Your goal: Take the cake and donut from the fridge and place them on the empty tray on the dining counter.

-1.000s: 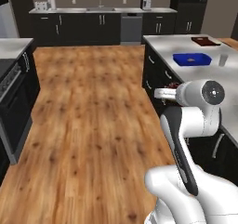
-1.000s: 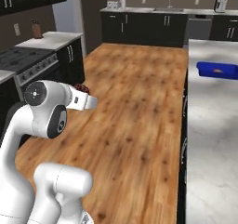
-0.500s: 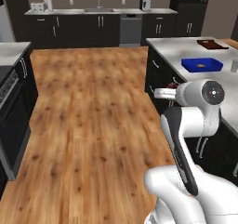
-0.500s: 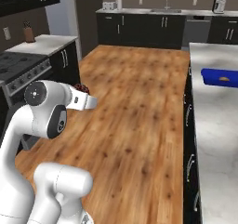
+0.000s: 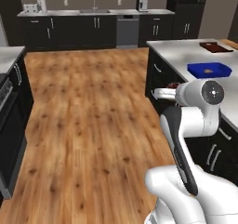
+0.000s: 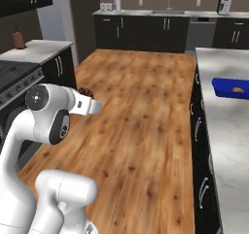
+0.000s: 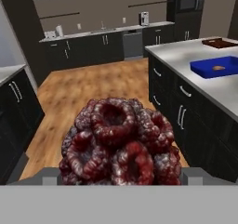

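Observation:
My gripper (image 7: pixel 122 175) is shut on the cake (image 7: pixel 121 141), a dark reddish-brown bumpy lump that sits between the fingers and hides the floor ahead. In the base views the cake (image 5: pixel 174 85) (image 6: pixel 86 91) shows as a small dark lump at the tip of the hand, carried above the wooden floor. The dark reddish-brown tray (image 5: pixel 215 46) (image 7: pixel 222 42) lies far along the dining counter (image 5: pixel 181 55) (image 7: pixel 183 56) (image 6: pixel 228 131), ahead and to the right of the hand. The donut is out of view. A tall pale grey face (image 6: pixel 52 18) at the back left may be the fridge.
A bright blue tray (image 5: pixel 209 69) (image 6: pixel 232 88) (image 7: pixel 217 66) with a small tan item stands on the dining counter, nearer than the brown tray. Dark cabinets line the back wall (image 5: pixel 93 30). A stove and side counter (image 6: pixel 29 58) stand on the left. Wooden floor (image 5: pixel 88 107) lies between.
The whole picture has shifted, so the base has moved: the dining counter and trays now sit closer and further right. The cake stays in the gripper and the arm keeps its pose.

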Tool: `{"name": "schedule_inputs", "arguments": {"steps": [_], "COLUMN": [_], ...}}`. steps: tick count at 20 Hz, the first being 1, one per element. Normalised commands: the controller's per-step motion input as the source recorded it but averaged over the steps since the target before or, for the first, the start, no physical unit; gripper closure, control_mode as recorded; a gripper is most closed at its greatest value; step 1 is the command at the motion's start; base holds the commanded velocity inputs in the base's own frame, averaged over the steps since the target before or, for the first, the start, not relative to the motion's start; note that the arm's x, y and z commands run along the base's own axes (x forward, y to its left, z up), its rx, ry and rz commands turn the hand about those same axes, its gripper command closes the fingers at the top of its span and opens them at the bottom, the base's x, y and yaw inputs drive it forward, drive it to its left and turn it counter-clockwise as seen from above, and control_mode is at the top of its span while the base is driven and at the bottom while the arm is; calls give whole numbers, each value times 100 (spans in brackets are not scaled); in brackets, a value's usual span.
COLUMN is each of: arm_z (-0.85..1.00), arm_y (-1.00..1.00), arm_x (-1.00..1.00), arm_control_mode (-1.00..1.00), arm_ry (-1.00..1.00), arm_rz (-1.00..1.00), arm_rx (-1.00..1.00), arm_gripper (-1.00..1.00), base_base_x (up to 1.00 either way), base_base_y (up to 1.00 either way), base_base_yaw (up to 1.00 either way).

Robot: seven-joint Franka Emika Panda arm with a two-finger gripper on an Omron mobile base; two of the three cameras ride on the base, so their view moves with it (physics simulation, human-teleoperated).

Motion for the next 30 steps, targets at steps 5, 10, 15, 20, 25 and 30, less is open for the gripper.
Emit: {"name": "schedule_inputs", "arguments": {"steps": [5,10,15,20,25,30], "arm_z": [0,0,0,0,0,0], "arm_y": [0,0,0,0,0,0], "arm_x": [0,0,0,0,0,0], "arm_control_mode": [100,100,100,100,100,100], "arm_ry": [0,0,0,0,0,0], "arm_rz": [0,0,0,0,0,0], "arm_rx": [0,0,0,0,0,0], "arm_gripper": [100,100,100,100,100,100], "base_base_x": [54,54,53,52,53,57], "base_base_y": [34,35,36,40,36,35], "base_base_yaw": [-11,-11,-11,-13,-13,-13]}}
